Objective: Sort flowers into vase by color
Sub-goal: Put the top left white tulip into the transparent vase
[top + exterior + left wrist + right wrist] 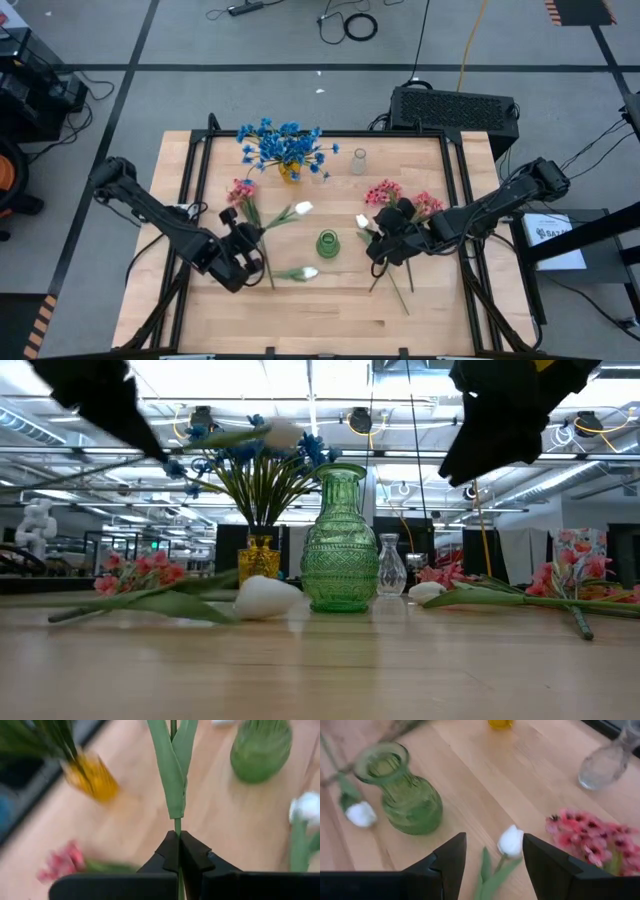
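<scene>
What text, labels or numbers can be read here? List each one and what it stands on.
None can be read.
White sheet off the table's right edge, by the right arm: dark print, too small to read.
Green vase, yellow vase, clear vase: no labels.
Room behind the table: no readable signs.

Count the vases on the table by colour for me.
Yellow vase: 1
Green vase: 1
Clear vase: 1
Total: 3
</scene>
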`<state>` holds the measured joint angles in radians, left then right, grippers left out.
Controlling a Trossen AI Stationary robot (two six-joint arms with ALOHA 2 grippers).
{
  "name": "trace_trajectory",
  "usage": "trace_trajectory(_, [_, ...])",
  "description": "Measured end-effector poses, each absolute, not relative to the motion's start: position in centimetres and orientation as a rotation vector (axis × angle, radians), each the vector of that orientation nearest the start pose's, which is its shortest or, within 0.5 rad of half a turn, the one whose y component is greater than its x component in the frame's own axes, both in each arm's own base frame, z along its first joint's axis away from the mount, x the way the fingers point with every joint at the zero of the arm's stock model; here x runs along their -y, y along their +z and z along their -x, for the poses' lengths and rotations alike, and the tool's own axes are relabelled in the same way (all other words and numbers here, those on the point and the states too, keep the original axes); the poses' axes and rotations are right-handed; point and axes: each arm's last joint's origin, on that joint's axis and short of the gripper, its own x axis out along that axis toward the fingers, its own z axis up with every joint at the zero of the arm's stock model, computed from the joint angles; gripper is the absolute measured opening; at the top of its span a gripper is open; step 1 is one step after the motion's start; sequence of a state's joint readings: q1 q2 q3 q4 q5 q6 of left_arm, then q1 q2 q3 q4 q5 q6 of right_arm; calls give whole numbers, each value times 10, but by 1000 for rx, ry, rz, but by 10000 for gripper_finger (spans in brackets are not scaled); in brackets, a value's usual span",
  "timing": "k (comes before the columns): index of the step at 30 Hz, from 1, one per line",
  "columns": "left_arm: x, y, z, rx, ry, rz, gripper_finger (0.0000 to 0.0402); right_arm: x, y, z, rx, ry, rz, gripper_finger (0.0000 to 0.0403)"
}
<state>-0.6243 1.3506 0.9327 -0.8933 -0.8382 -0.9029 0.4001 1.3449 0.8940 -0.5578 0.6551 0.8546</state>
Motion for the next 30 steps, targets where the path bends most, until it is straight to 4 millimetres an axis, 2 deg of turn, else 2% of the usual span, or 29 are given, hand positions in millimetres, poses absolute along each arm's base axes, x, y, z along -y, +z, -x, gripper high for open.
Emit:
trace_trajectory(4, [122, 256, -210, -685, 562, -153, 1, -95, 241, -250, -581, -483, -211, 187])
trace_trajectory(8, [130, 288, -222, -604, 494, -242, 1, -110, 258, -261, -431, -332, -93, 187])
trace_trajectory(13, [144, 327, -242, -437, 349, -317, 1, -122, 286, -270, -203, -141, 22, 187])
trace_trajectory(18, [157, 354, -254, -244, 145, -379, 4, -128, 305, -274, -20, 8, 91, 203])
trace_trajectory(23, [159, 365, -262, -120, 31, -393, 6, -134, 315, -281, 169, 97, 149, 252])
trace_trajectory(26, [156, 364, -269, -111, 6, -393, 7, -135, 319, -285, 296, 124, 151, 280])
trace_trajectory(30, [154, 356, -279, -128, 8, -402, 7, -137, 315, -292, 365, 111, 157, 298])
